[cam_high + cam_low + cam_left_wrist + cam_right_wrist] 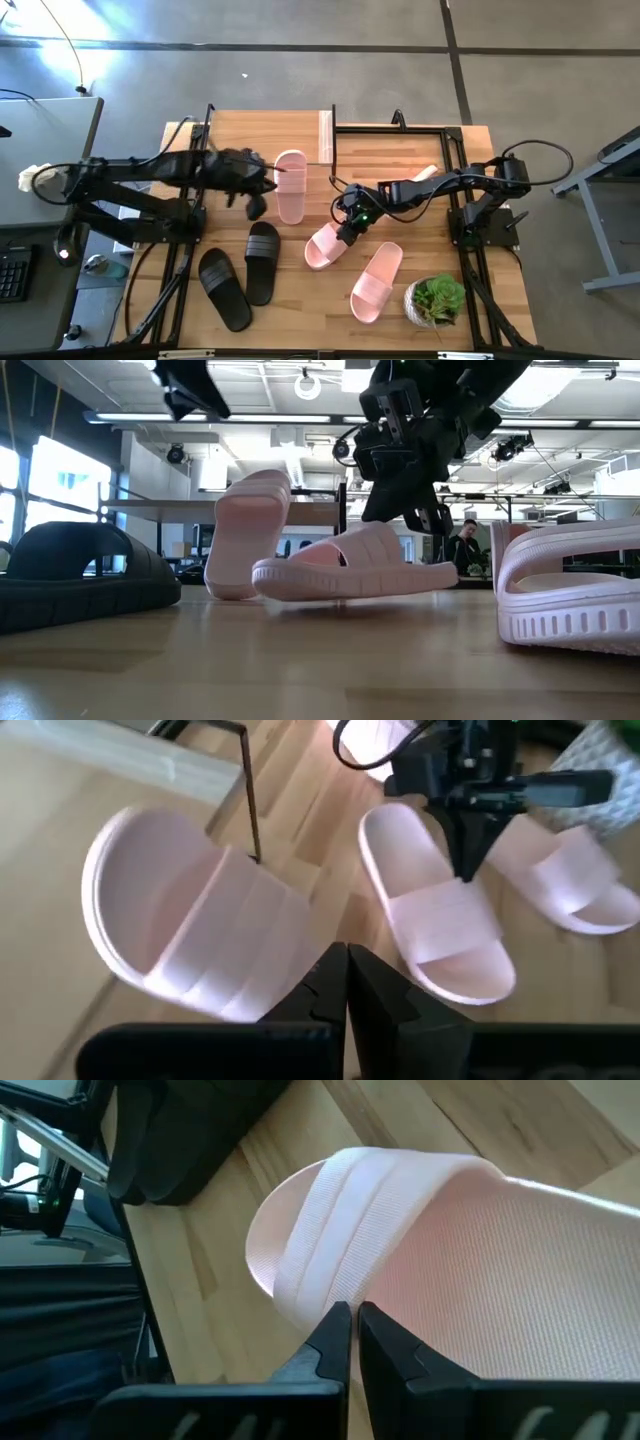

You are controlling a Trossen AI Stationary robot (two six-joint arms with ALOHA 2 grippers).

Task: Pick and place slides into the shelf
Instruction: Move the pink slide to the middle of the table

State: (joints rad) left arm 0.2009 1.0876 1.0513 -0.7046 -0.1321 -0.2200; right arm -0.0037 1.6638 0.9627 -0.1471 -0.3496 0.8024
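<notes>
Four pale pink slides show. One [290, 185] lies beside a black leg of the shelf [140, 755]. One [325, 245] is mid-table under my right gripper [348, 232], which is shut with its tips at that slide's strap. The third [377, 283] lies nearer the front. The fourth is at the back right, partly behind my right arm. Two black slides [222, 288] [263, 262] rest sole-down at the front left. My left gripper [345, 970] is shut and holds nothing. It hangs above the table just left of the slide by the shelf. My right gripper's shut fingertips [340, 1325] meet the strap's edge [330, 1295] on the middle pink slide. They slant down from the table's right. Whether they reach under the strap or pinch its edge, I cannot tell. The slide is held tilted, with its sole raised off the table [350, 575].
A potted green plant [435, 300] stands at the front right corner, close to the third pink slide. Black metal frame bars [400, 128] run along the back right. Bare wood lies between the black slides and the pink ones.
</notes>
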